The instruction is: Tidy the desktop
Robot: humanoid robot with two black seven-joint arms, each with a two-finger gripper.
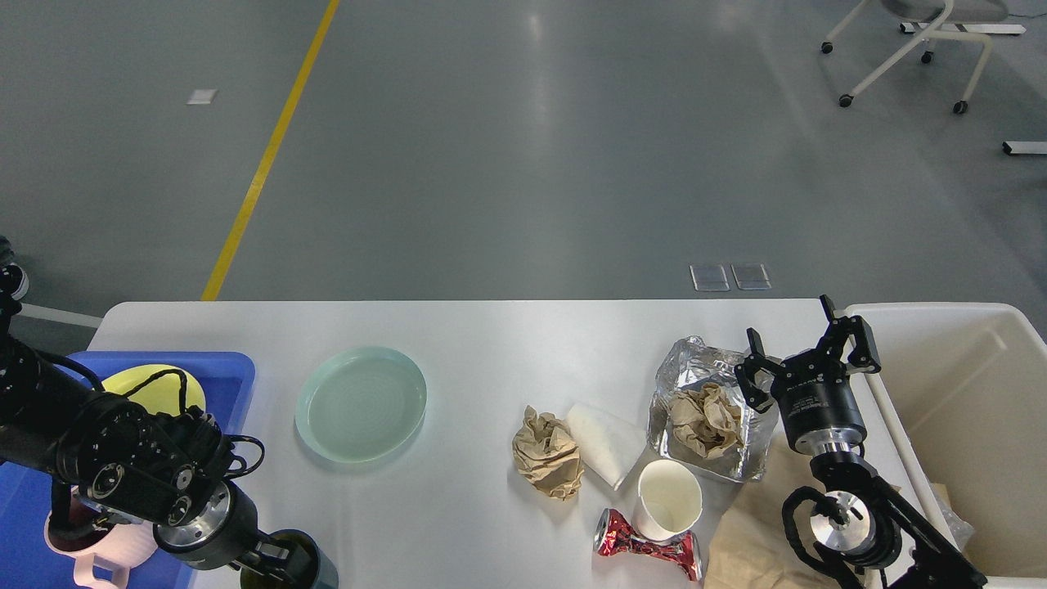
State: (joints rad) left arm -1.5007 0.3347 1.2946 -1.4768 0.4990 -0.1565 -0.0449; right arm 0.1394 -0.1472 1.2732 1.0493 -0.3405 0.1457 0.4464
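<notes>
The large white rectangular desktop [491,335] with rounded corners fills the lower half of the head view, running from a blue plastic tray [233,376] at the left to a cream plastic bin [965,393] at the right. My left gripper [282,560] is down at the near edge over a dark green cup [315,564]; its fingers are dark and crowded against the cup rim, so I cannot tell whether they are spread or closed. A pink ribbed mug [90,544] sits in the tray just behind the left wrist, with a yellow plate [143,380] farther back in the same tray. A pale mint round plate [361,403] lies on the desktop beside the tray. Toward the middle are a crumpled brown paper ball [548,454] and a white folded napkin [601,442], touching each other. A crinkled silver foil container [703,384] holds another brown paper wad (partly tucked inside). Near the front stand a white paper cup [669,499] and a crushed red can [646,544], touching. My right gripper [806,348] is raised beside the foil container, fingers spread wide with nothing between them
</notes>
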